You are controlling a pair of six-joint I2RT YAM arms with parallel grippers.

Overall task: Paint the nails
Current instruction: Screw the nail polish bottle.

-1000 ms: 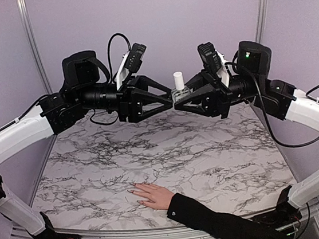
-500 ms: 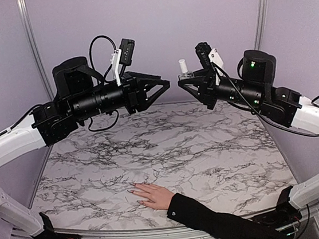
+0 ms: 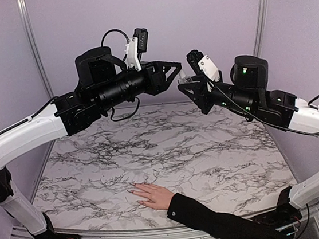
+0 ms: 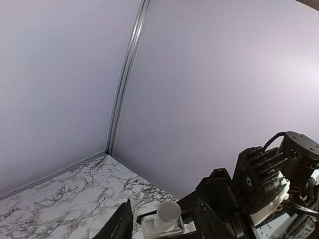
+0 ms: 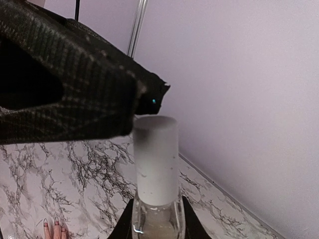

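Nearest to me, the hand (image 3: 154,196) in its black sleeve (image 3: 217,219) lay flat, palm down, on the marble table (image 3: 220,147), close to the near edge. The nails (image 3: 135,191) sat at the spread fingertips, pointing away from the sleeve. They were well below both sets of jaws and on the near side of them, touching neither. In my right wrist view they showed only as tiny dark tips at the lower left, far under the right jaws; I couldn't make out their finish.

Farther off and high above the table, the left arm (image 3: 28,131) and right arm (image 3: 309,119) met tip to tip. The right jaws were pinched on the clear glass body of a small polish bottle (image 5: 157,221), holding it upright, one jaw on each side. Its white cap (image 5: 156,159) stood straight up above them.

The left jaws were spread, one on each side of that cap. My left wrist view showed a gap on either side. In the right wrist view one left jaw loomed just beside the cap's top, and I couldn't tell whether it touched.

Behind everything stood the plain lilac back wall (image 3: 194,17).
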